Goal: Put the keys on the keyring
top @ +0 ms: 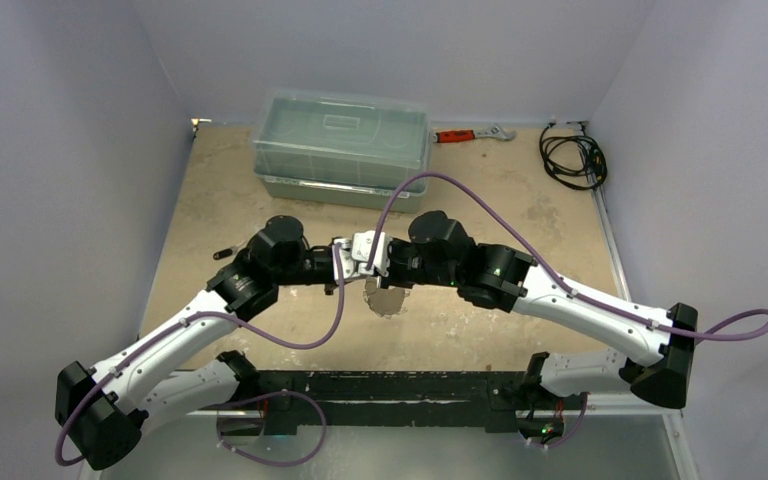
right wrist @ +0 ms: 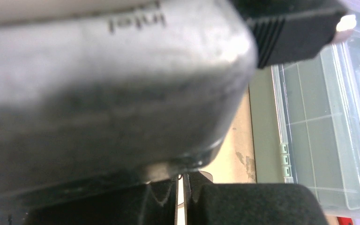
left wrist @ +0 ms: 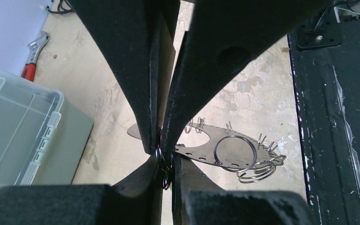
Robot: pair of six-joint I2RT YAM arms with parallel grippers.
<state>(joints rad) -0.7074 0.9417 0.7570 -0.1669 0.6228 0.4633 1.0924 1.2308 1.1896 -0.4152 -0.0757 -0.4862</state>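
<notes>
From above, the left arm (top: 175, 338) and right arm (top: 585, 305) meet tip to tip over the middle of the tabletop (top: 220, 190), with bare board on either flank. The plastic box (top: 340, 148) stands just behind them.

In the left wrist view, the left fingers (left wrist: 131, 70) are pinched on a thin loop of the keyring (left wrist: 236, 151) (its flat tag sits just beyond the tips). The right fingers (left wrist: 190, 176) are pressed on the same loop from above.

In the right wrist view, a camera housing (right wrist: 98, 84) crowds the frame, and only a slit shows between the right fingers.
</notes>
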